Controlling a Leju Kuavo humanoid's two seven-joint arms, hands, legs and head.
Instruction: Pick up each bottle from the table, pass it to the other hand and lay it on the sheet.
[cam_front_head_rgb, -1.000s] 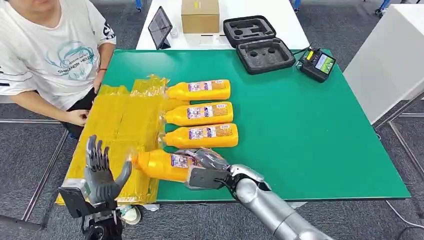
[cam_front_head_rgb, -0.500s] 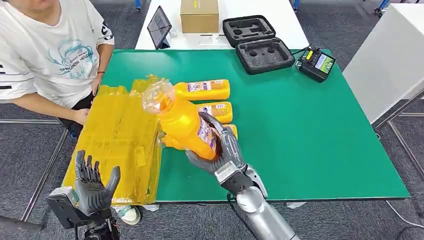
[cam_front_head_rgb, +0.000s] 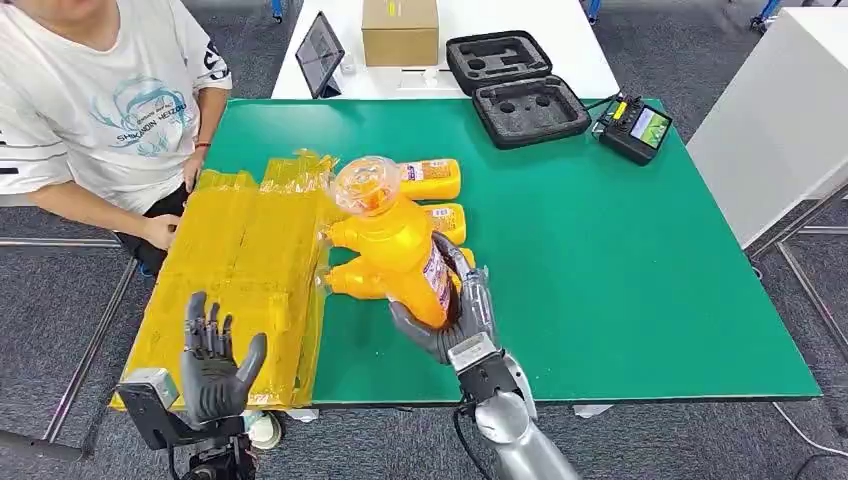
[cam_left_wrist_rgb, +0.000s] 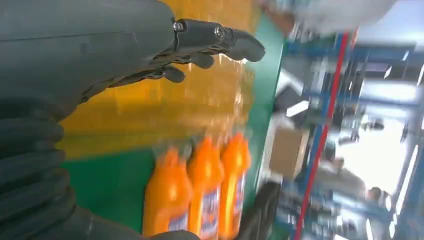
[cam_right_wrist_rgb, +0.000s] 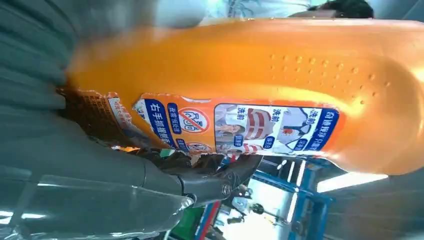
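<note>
Orange bottle (cam_front_head_rgb: 395, 250) is standing cap-up in the right hand (cam_front_head_rgb: 452, 318), which is gripping its base, while the left hand (cam_front_head_rgb: 215, 368) is waiting spread and empty, well off to its left.

Bottle (cam_right_wrist_rgb: 280, 75) label: Chinese txt "右手抓握"; rest unreadable.

The bottle (cam_front_head_rgb: 397, 250) in my dark grey right hand (cam_front_head_rgb: 452, 318) is orange, its label (cam_right_wrist_rgb: 260, 127) blue, red and white. My left hand (cam_front_head_rgb: 215, 365) is dark grey too. The sheet (cam_front_head_rgb: 235, 270) is glossy yellow, the table (cam_front_head_rgb: 620, 260) green, the case (cam_front_head_rgb: 515, 85) black.
</note>
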